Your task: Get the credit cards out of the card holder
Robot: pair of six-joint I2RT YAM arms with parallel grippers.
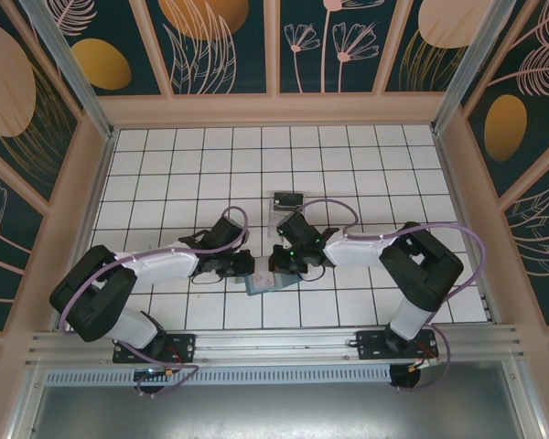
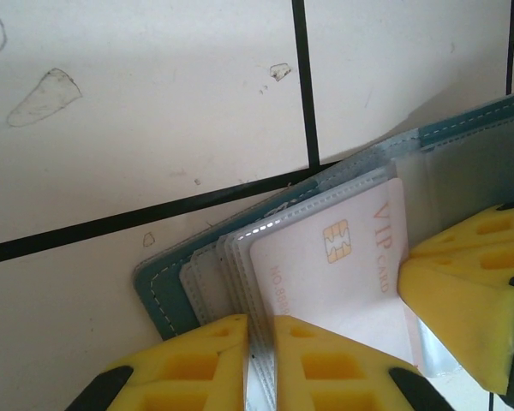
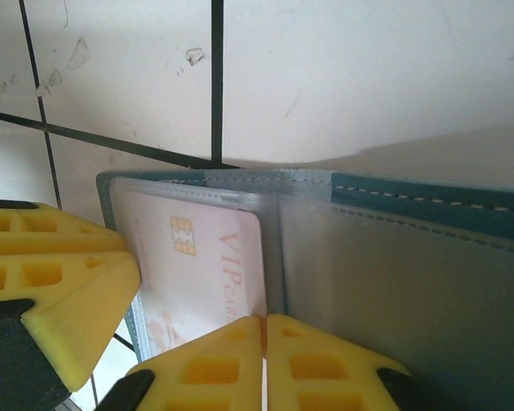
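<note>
VIP card [image 2: 325, 265] seen sleeved in card holder [image 2: 158, 300], ~6 o'clock on table [image 1: 165, 165]; holder clamped by L gripper [image 2: 261, 372], card edge pinched by R gripper [image 3: 264, 364]; extraction judged pending.

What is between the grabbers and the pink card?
Only the clear sleeve of the wallet, which seems to cover the card. The left gripper and the right gripper both sit right at its edge, nothing else between.
</note>
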